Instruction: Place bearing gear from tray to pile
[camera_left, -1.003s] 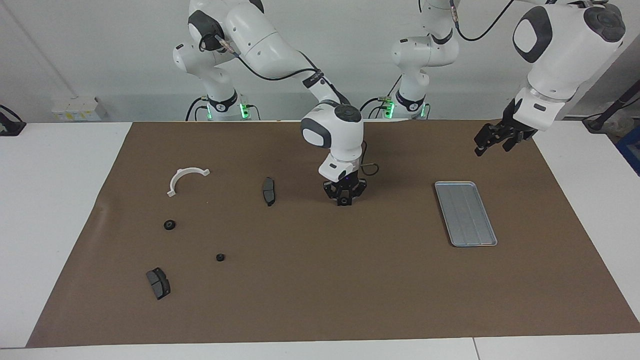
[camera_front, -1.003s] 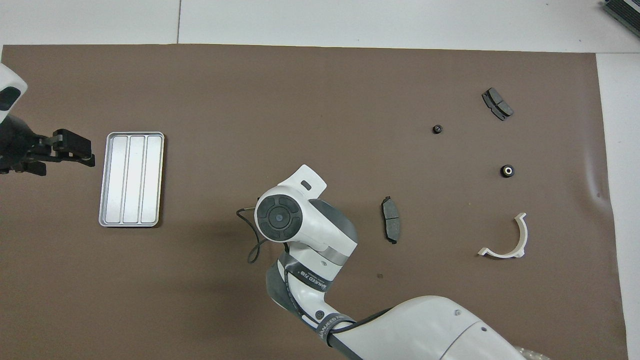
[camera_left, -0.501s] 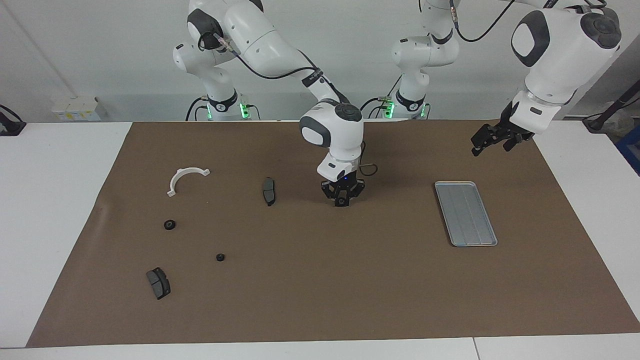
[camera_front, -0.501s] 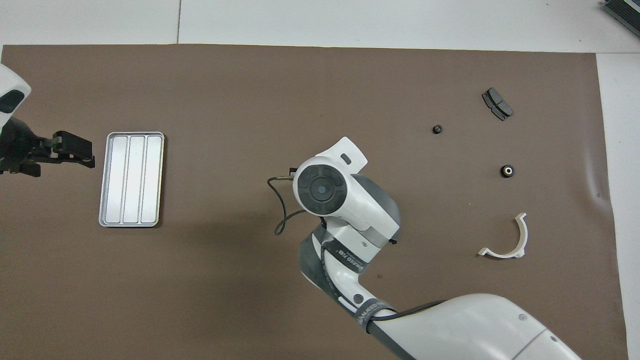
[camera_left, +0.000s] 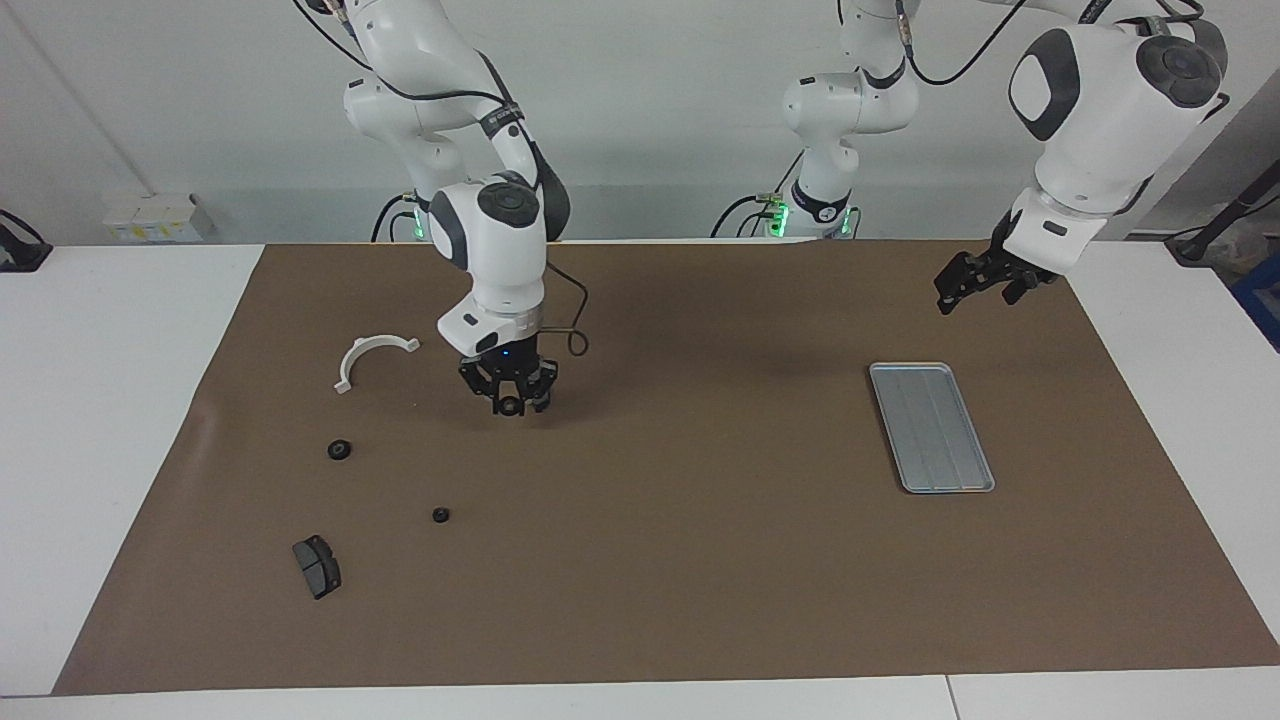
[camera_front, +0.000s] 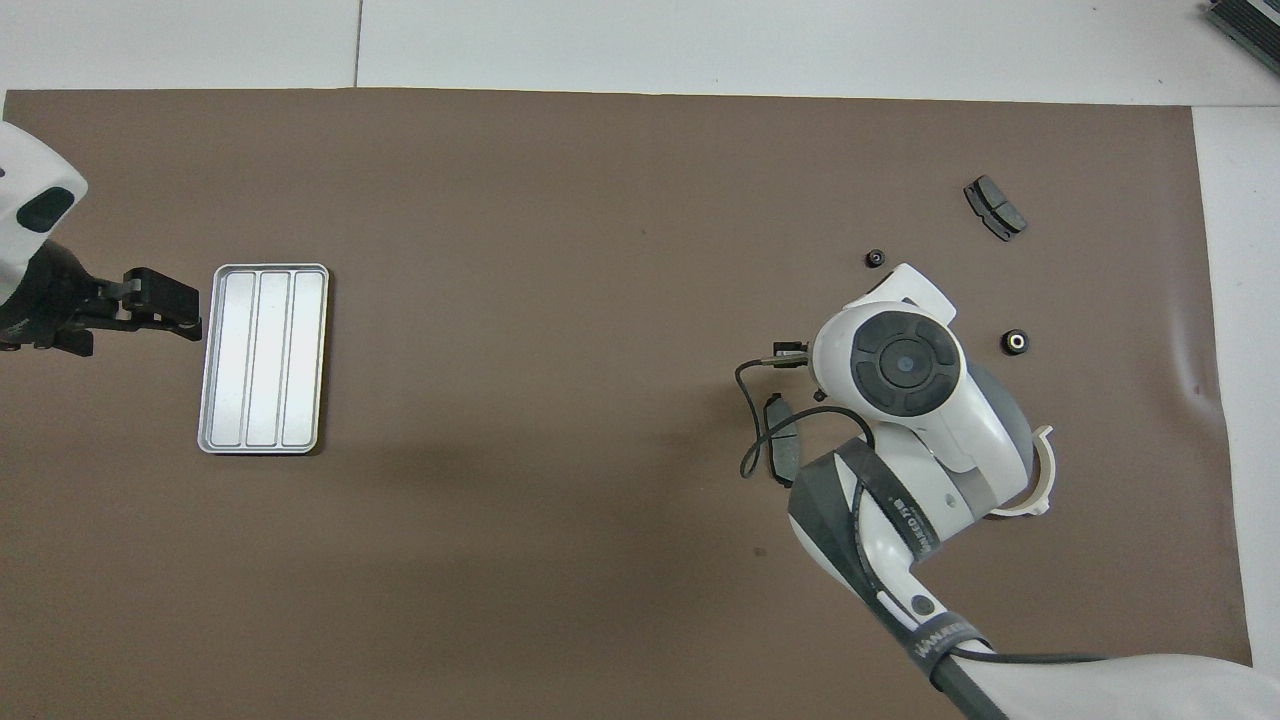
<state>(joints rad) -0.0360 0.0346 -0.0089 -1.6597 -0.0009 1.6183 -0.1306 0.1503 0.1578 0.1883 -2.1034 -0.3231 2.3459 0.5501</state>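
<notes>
- Facing view: the right hand (camera_left: 510, 405) hangs low over the brown mat (camera_left: 650, 560), its fingertips pinching a small dark ring-shaped bearing gear (camera_left: 509, 406).
- The right hand covers the spot of one brake pad, which this view hides.
- White half-ring bracket (camera_left: 370, 358) lies beside the right hand, toward the right arm's end of the tabletop.
- Two small black round parts (camera_left: 340, 449) (camera_left: 439, 515) lie farther from the robots than the bracket; a second brake pad (camera_left: 317, 566) lies nearest the tabletop's front edge.
- The tray (camera_left: 931, 427) sits toward the left arm's end, with nothing in it.
- The left hand (camera_left: 975, 280) is in the air near the mat's corner, fingers spread, holding nothing.
- Overhead view: the right arm's wrist (camera_front: 905, 365) covers its hand; a brake pad (camera_front: 783, 452) shows partly beside it, the bracket (camera_front: 1040, 480) peeks out at its other side.
- The left hand (camera_front: 165, 305) stands just beside the tray (camera_front: 264, 358), at the tabletop's left-arm edge.
</notes>
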